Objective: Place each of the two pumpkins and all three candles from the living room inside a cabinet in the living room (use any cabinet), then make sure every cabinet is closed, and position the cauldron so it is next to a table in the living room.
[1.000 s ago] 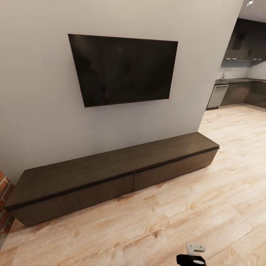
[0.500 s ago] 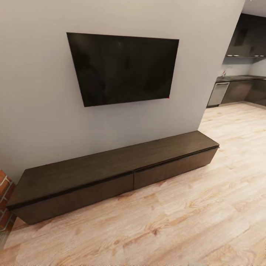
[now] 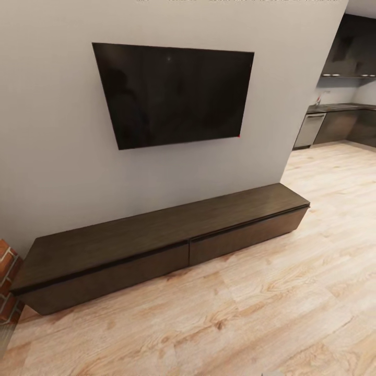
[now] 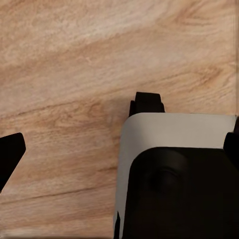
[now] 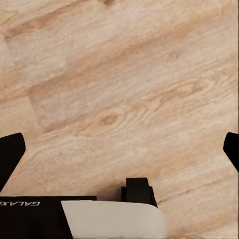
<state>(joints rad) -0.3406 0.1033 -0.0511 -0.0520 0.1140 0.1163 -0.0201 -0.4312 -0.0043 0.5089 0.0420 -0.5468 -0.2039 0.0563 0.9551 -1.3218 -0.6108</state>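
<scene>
Low cabinet point(image 3: 156, 245) under a wall TV point(image 3: 175, 94)
Both fronts look closed (wood floor point(image 3: 261, 313) ahead); left fingers point(image 4: 10, 154) and right fingers point(image 5: 10, 154) are spread apart over bare floor.

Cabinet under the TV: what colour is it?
Dark brown wood, top and both fronts alike; the cabinet shows best in the head view.

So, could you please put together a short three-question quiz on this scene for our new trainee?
1. True or false: both fronts of the cabinet are shut.
2. What hangs on the wall above it? A) a mirror B) a television C) a shelf
3. Fill in: beside the cabinet's left end there is a patch of red ____.

Key: 1 true; 2 B; 3 brick.
</scene>
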